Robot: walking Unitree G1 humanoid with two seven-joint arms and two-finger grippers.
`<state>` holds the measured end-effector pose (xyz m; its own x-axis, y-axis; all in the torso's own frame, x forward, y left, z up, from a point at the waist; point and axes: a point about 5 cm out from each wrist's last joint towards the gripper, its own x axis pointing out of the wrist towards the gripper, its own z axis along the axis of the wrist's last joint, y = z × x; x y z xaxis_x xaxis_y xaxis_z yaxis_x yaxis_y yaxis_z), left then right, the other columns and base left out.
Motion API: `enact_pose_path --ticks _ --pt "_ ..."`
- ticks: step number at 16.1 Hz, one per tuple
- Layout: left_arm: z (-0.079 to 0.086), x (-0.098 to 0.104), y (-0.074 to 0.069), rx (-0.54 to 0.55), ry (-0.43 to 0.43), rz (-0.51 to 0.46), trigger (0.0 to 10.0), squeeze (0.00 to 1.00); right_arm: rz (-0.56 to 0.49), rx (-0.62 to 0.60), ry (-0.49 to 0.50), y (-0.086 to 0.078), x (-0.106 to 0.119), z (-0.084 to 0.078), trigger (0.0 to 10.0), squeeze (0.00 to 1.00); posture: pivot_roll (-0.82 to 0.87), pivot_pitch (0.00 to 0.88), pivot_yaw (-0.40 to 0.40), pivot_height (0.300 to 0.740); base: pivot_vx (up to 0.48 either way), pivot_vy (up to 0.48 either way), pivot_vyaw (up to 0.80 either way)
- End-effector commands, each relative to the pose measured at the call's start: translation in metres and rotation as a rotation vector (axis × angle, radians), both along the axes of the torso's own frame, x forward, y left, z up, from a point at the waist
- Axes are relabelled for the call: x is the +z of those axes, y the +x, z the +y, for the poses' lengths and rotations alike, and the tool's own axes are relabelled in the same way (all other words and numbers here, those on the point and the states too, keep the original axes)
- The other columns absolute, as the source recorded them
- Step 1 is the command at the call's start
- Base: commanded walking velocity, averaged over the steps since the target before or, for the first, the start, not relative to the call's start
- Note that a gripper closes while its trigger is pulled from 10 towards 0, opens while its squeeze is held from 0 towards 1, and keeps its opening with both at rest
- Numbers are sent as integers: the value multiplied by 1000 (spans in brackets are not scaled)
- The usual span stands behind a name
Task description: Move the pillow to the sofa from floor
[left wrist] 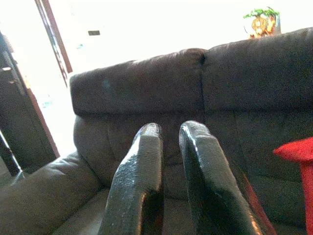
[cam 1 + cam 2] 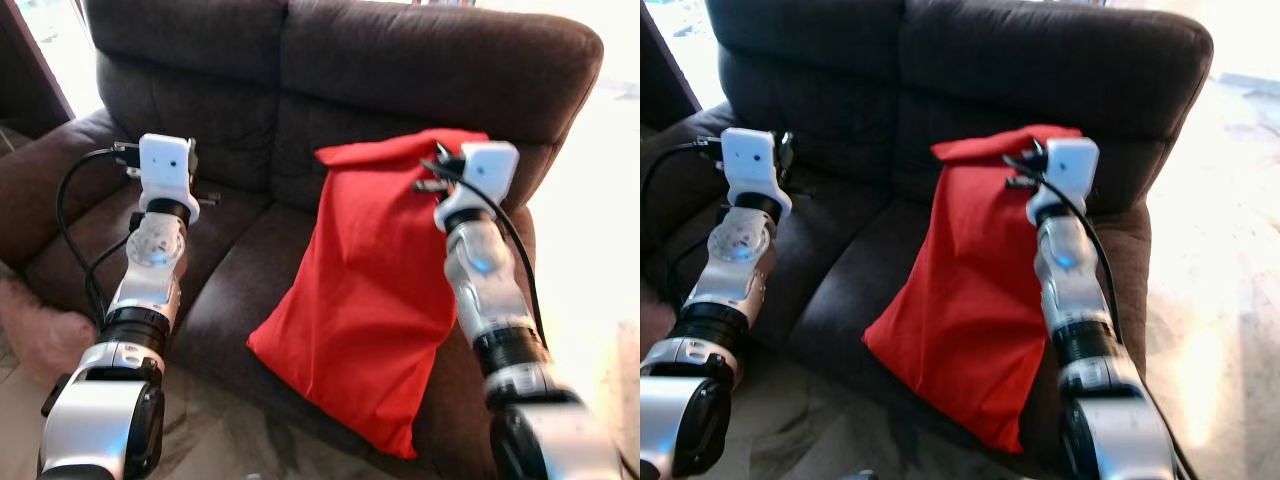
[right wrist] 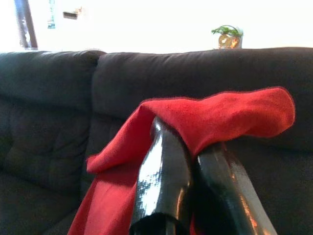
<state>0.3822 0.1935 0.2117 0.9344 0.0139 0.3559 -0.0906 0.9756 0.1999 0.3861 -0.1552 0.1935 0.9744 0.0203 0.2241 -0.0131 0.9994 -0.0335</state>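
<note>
The red pillow (image 2: pixel 370 300) hangs in front of the dark brown sofa (image 2: pixel 250 80), its lower end resting at the front edge of the right seat cushion. My right gripper (image 3: pixel 190 142) is shut on the pillow's top edge, and the cloth folds over the fingertips (image 3: pixel 166 147). In the left eye view, the right wrist (image 2: pixel 480 180) is raised at the pillow's upper right corner. My left gripper (image 1: pixel 168 129) is held over the left seat cushion, pointing at the sofa back, fingers close together with nothing between them.
A pinkish soft thing (image 2: pixel 35 335) lies on the floor by the sofa's left arm. A small potted plant (image 3: pixel 226 36) stands behind the sofa back. A doorway frame (image 1: pixel 51 39) is to the left. Bright tiled floor (image 2: pixel 610 230) lies to the right.
</note>
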Motion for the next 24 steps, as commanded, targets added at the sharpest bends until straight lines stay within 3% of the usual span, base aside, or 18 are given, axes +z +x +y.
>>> enact_pose_path --ticks 1,6,13,16,17,23,24 --pt "5 3 -1 22 4 -10 10000 0 -60 32 -33 4 17 4 10000 0 65 29 -30 740 0 0 0" --pt "11 7 -3 60 -10 -36 10000 0 -37 61 -102 22 33 8 10000 0 78 32 -35 740 0 0 0" --pt "10 6 -5 64 -11 -39 10000 0 -30 58 -104 28 41 7 10000 0 87 38 -34 740 0 0 0" --pt "7 4 -5 60 -6 -37 10000 0 -2 49 -122 27 31 5 10000 0 87 40 -34 740 0 0 0" --pt "6 3 -6 58 -7 -34 10000 0 3 51 -110 26 27 4 10000 1000 87 41 -34 740 0 0 0" --pt "3 3 -6 51 -8 -32 10000 0 -3 58 -110 26 29 4 10000 1000 87 41 -37 740 0 0 0" --pt "2 3 -6 49 -9 -33 10000 0 -11 53 -118 27 30 5 10000 910 86 43 -36 740 0 0 0"
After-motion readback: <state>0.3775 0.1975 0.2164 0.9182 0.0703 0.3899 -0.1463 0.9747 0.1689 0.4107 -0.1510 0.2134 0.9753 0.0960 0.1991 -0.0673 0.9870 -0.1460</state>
